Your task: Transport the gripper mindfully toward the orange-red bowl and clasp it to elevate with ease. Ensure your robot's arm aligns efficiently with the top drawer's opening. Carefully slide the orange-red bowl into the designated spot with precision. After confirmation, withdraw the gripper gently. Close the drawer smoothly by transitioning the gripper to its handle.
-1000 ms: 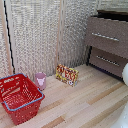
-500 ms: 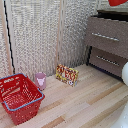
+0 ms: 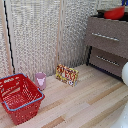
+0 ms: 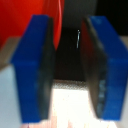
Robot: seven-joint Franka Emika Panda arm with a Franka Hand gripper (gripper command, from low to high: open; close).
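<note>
1. Nearest in the exterior view: red mesh basket [image 3: 19, 97] on the wooden floor [image 3: 85, 102], small pink cup [image 3: 40, 79] just beside it, a colourful box [image 3: 67, 74] farther back near the slatted wall [image 3: 45, 35]. None of these belong to the task.
2. The robot's arm [image 3: 125, 73] shows only as a white bulge at the exterior view's right edge.
3. Farther back – the top drawer [image 3: 107, 36] is open, handle [image 3: 104, 36] untouched; darker lower drawer [image 3: 105, 60] beneath it.
4. Farthest: orange-red bowl [image 3: 115, 13] is going into the open top drawer, at the exterior view's upper right, a blue tip just above it.
5. Wrist view: end effector [image 4: 70, 75] has its blue fingers [image 4: 33, 70] nearly shut, with the bowl's red at the frame's corner – still clasped.
6. Judgement: placing in the drawer nearly done. Only retreat and closing remain.
</note>
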